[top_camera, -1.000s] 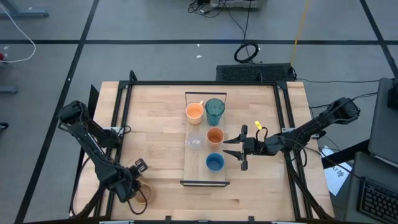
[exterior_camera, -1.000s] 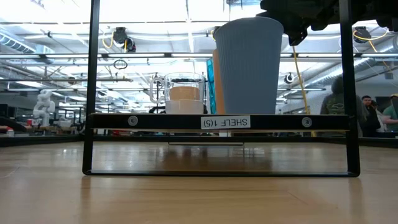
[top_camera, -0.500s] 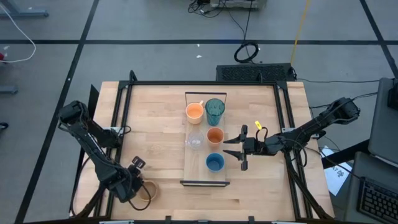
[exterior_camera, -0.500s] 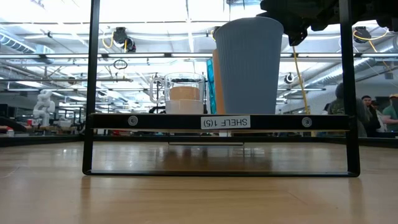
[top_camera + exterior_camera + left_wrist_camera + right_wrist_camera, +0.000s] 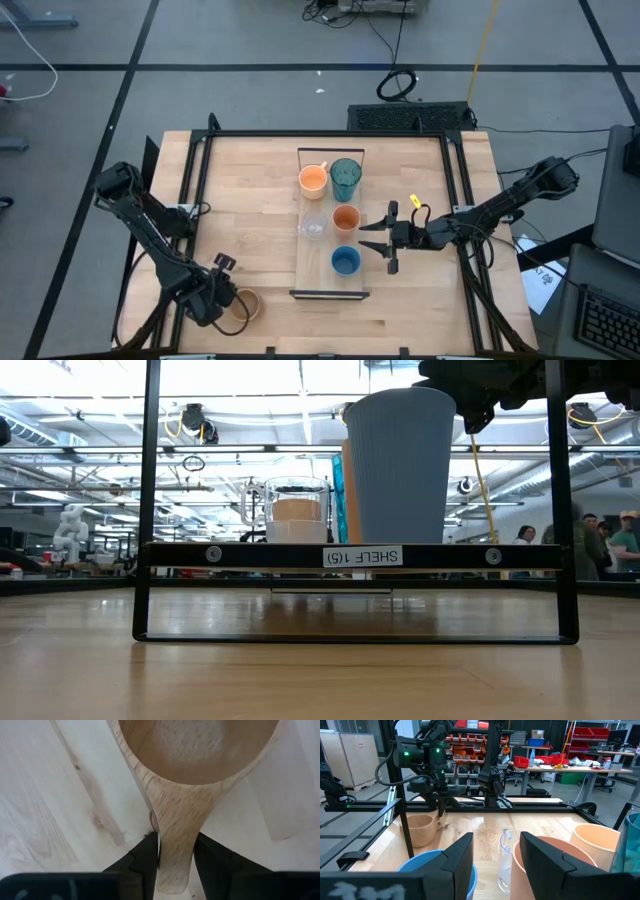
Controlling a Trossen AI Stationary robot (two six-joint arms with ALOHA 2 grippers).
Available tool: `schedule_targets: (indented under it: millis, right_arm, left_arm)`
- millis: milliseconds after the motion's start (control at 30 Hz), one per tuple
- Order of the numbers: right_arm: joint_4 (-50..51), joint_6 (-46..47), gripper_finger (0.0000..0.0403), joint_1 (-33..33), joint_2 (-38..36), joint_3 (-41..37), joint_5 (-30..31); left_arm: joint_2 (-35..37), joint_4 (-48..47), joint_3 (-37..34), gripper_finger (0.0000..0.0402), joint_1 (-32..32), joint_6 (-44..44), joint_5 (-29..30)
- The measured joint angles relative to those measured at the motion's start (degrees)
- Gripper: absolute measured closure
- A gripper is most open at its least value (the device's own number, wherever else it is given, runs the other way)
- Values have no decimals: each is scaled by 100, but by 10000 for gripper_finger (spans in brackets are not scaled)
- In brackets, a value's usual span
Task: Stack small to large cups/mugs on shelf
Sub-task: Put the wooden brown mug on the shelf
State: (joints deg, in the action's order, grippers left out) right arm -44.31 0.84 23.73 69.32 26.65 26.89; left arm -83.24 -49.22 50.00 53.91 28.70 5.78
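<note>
Down at the near-left corner of the table [image 5: 250,180], the left gripper [image 5: 175,855] has its fingers [image 5: 145,857] on either side of the handle of the tan wooden mug [image 5: 240,305], which stands on the tabletop well away from the shelf [image 5: 328,280]. On that pale board sit five vessels: the orange handled mug [image 5: 313,180] and teal tumbler [image 5: 345,178] at the far end, the clear cup [image 5: 314,227] and small orange cup [image 5: 345,218] in the middle, and the blue cup [image 5: 345,262] nearest. Just right of the shelf, the right gripper [image 5: 385,243] hovers beside the small orange cup and blue cup, fingers partly open and holding nothing.
</note>
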Motion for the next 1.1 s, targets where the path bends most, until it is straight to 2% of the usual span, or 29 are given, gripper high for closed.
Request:
schedule_targets:
  millis: [233, 533, 867, 1100]
  right_arm:
    - [0, 0, 251, 0, 0, 0, -1]
    - [2, 0, 251, 0, 0, 0, -2]
    - [0, 0, 251, 0, 1, 0, -2]
    - [0, 0, 251, 0, 0, 0, -2]
  left_arm:
    - [0, -10, 0, 313, 0, 18, 29]
    - [-2, -25, 0, 311, -4, 344, 488]
    - [-4, -32, 9, 313, 0, 651, 627]
    - [-2, -134, 413, 313, -73, 604, 872]
